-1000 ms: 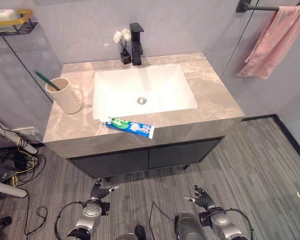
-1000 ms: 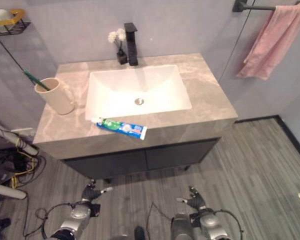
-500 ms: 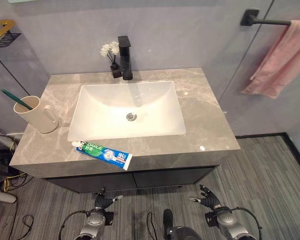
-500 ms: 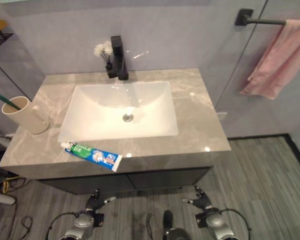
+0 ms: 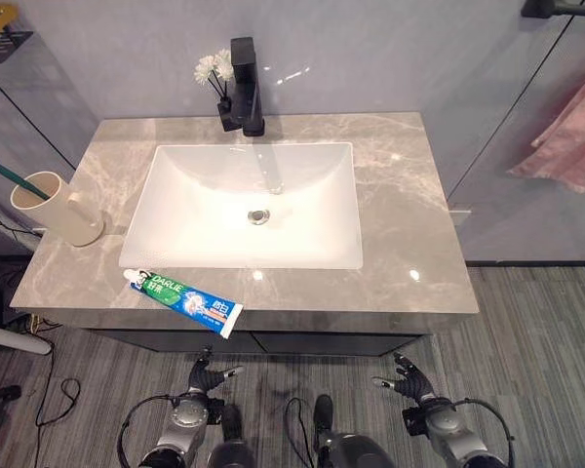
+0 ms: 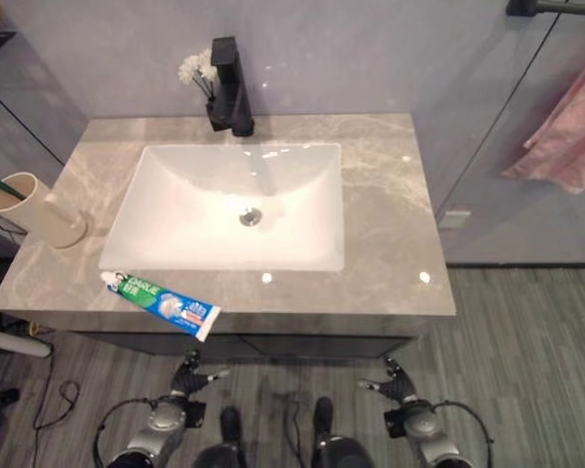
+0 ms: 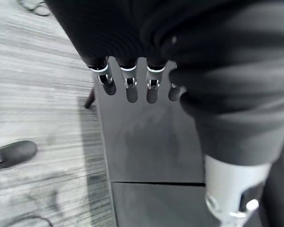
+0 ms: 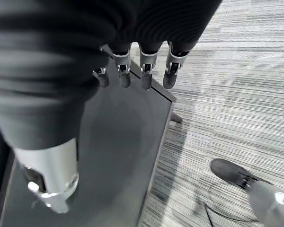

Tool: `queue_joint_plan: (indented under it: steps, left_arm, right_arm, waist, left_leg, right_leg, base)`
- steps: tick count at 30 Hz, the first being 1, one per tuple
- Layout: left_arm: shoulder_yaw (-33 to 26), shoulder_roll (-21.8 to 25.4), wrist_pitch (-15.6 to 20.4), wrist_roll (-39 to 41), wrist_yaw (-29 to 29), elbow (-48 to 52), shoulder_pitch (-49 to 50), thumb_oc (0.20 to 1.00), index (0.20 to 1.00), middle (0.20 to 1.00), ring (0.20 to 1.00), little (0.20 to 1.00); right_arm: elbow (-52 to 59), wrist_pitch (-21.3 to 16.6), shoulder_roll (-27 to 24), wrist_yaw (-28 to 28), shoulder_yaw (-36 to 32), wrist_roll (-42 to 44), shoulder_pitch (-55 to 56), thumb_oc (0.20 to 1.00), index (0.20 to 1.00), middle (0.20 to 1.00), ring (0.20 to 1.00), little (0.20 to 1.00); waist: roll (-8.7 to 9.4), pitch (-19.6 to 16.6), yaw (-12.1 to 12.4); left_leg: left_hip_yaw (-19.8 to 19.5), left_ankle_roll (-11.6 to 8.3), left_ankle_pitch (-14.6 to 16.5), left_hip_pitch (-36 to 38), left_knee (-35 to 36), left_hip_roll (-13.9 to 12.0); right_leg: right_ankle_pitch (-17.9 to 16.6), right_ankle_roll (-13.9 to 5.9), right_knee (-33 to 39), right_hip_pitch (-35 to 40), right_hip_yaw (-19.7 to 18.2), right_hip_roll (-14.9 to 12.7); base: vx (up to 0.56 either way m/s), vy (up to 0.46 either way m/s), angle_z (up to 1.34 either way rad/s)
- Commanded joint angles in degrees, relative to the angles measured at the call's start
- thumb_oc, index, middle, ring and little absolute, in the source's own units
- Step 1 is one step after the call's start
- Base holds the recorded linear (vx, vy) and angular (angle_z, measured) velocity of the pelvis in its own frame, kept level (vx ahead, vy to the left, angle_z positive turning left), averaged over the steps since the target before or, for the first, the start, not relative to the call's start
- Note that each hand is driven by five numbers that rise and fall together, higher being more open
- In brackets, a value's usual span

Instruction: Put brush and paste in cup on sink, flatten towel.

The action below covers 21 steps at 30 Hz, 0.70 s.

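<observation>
Paste (image 5: pixel 183 301) lies flat on the counter (image 5: pixel 409 214) at its front edge, in front of the basin's left half and well apart from the cup (image 5: pixel 57 207) at the far left — the brush (image 5: pixel 18 179) already stands in that cup. Towel (image 5: pixel 573 136) hangs bunched on the rail at right. Both hands — left hand (image 5: pixel 203 375), right hand (image 5: pixel 409 379) — hang low before the cabinet, fingers relaxed and apart, holding nothing. By my reading the paste step is due: the left hand must rise and pinch the tube.
</observation>
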State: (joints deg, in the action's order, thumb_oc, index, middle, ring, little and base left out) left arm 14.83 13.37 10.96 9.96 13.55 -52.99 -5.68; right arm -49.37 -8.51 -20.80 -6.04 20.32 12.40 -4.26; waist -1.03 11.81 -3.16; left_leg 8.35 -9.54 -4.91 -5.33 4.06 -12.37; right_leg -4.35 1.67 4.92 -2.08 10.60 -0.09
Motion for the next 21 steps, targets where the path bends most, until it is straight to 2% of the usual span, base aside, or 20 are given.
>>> queue_joint_plan:
  steps: [1,7,12,17,21]
  left_arm:
    - [0.2,4.0,2.4,-3.0,1.3,1.6,1.7,1.0,1.0,1.0,1.0,1.0]
    - [0.2,5.9,2.2,-4.8,0.2,2.3,4.4,1.0,1.0,1.0,1.0,1.0]
    - [0.3,8.2,3.4,-5.3,-1.5,5.6,8.9,1.0,1.0,1.0,1.0,1.0]
    - [1.0,10.8,5.2,-8.9,-1.1,7.6,12.2,1.0,1.0,1.0,1.0,1.0]
    - [2.5,17.7,8.0,-15.6,-0.3,16.8,15.8,1.0,1.0,1.0,1.0,1.0]
  right_arm:
    - [1.8,-2.2,-1.1,-0.6,-1.9,-2.4,0.4,1.0,1.0,1.0,1.0,1.0]
    - [-0.7,-2.0,0.3,-0.1,-2.8,-1.1,-0.3,1.0,1.0,1.0,1.0,1.0]
    - [-4.5,-1.9,0.7,0.7,-0.9,-2.6,-3.1,1.0,1.0,1.0,1.0,1.0]
    - [-7.9,-2.7,0.5,0.4,-0.6,-2.5,-5.5,1.0,1.0,1.0,1.0,1.0]
    - [-9.6,-4.2,-1.4,-0.6,-1.9,-1.8,-6.6,1.0,1.0,1.0,1.0,1.0]
  waist:
    - [-0.38,-3.8,0.9]
    - [-0.08,-4.5,1.9]
    - [0.07,-4.4,4.6]
    - [0.0,-3.9,7.9]
    - [-0.67,-2.8,10.9]
  left_leg:
    - [0.1,2.88,-2.4,1.9,0.1,2.8]
    - [1.1,4.27,-1.0,4.1,0.8,4.7]
    - [-0.9,4.78,-0.6,3.6,0.9,5.8]
    - [-3.9,3.87,-1.8,2.4,0.9,5.8]
    - [-7.6,2.26,-4.1,-0.7,0.9,5.6]
  right_leg:
    - [5.8,-9.13,-7.0,2.0,-4.1,-6.8]
    - [5.3,-10.22,-7.0,2.9,-4.8,-8.7]
    - [5.3,-10.83,-7.0,3.4,-2.8,-9.8]
    - [6.0,-10.6,-6.8,4.2,0.4,-9.4]
    - [6.4,-10.29,-5.5,5.0,4.5,-8.6]
  base:
    - [0.12,0.125,-0.44]
    - [0.09,0.137,-0.15]
    - [-0.01,0.038,0.09]
    - [-0.05,-0.059,0.29]
    - [-0.11,-0.117,0.53]
